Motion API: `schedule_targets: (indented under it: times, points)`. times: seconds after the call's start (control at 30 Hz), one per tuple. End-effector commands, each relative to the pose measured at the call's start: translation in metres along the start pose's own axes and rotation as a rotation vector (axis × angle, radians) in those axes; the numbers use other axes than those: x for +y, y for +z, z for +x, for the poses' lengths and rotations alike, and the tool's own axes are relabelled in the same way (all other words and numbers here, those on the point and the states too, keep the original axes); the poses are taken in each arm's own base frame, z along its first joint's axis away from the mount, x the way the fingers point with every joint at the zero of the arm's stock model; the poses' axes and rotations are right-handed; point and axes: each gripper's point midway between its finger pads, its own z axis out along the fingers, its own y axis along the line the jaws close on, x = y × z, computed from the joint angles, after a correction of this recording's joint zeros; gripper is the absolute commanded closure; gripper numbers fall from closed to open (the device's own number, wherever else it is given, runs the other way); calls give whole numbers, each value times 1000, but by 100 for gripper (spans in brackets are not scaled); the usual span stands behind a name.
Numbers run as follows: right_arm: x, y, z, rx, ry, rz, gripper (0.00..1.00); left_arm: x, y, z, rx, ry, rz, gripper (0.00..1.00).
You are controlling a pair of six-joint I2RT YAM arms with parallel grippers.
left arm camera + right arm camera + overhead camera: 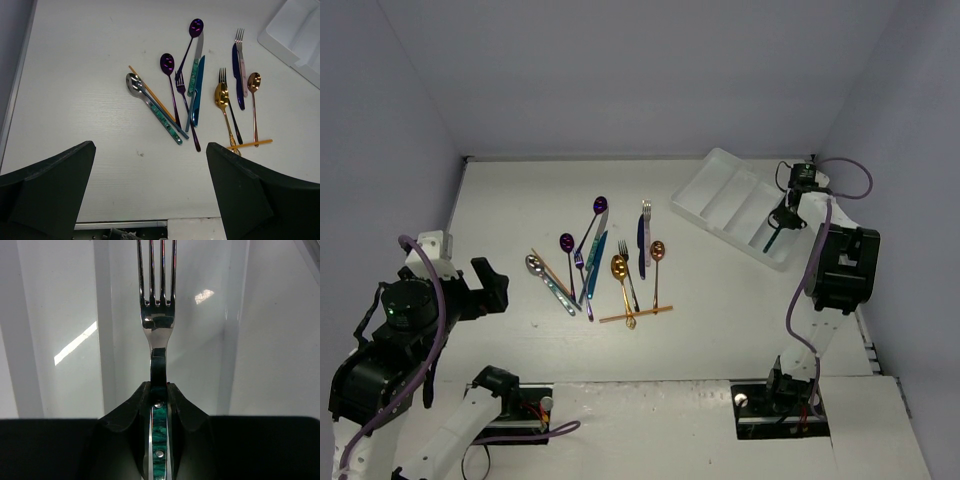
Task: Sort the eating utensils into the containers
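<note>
Teal inlay and bright steel in the right hand [159,390]: pinched the fork [159,325] by its handle, tines pointing up the frame over a trough of the white tray [715,195], upper right of the top view. Could not tell which trough. Looked wisest to keep the fork parallel to the dividers, sink it nearly to the floor, then ease the fingers apart and lift straight off. Had the left hand [150,150] spread wide and empty at lower left, above bare counter [75,75]. Counted in the loose heap at mid-frame five spoons [167,62], three forks [241,60], three knives [237,75] and at least two orange chopsticks [250,144]. Counted one tray; saw nothing lying in it.
</note>
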Motion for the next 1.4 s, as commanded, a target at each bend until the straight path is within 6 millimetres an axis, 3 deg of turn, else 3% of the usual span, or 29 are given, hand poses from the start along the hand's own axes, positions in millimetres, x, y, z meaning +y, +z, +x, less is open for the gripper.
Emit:
schedule_targets:
  times: [0.0, 0.17, 0.27, 0.33, 0.43, 0.53, 0.6, 0.73, 0.87, 1.0, 1.13, 1.27, 1.37]
  points:
    - [1, -14, -39, -108, -37, 8, 83, -11, 6, -12, -8, -31, 28, 6]
    - [-3, -13, -44, -115, -45, 20, 49, -15, 8, -9, 9, -63, 39, 6]
    - [1, -23, -51, -135, -41, 3, 40, -19, 9, -1, 38, -130, 45, 6]
    - [11, -40, -60, -166, -41, -39, 38, -17, 10, 4, 59, -142, 32, 6]
    - [42, -77, -70, -227, -106, -127, 37, -16, 10, 8, 75, -149, 15, 6]
    - [85, -123, -72, -303, -210, -231, 35, -19, 10, 9, 85, -156, 20, 6]
    - [134, -159, -59, -342, -292, -337, 33, -25, 13, 13, 110, -146, 37, 6]
    - [186, -195, -34, -363, -368, -449, 32, -27, 19, 20, 145, -137, 30, 6]
    - [224, -202, -2, -330, -411, -506, 31, -26, 23, 18, 149, -142, 9, 6]
    - [258, -192, 43, -251, -400, -535, 31, -23, 32, 16, 162, -139, -45, 6]
    - [278, -166, 88, -192, -437, -490, 32, -22, 42, 18, 184, -147, -87, 6]
    - [289, -140, 122, -156, -499, -451, 35, -19, 51, 21, 203, -145, -134, 6]
    - [301, -136, 139, -136, -521, -466, 39, -20, 54, 23, 205, -178, -148, 6]
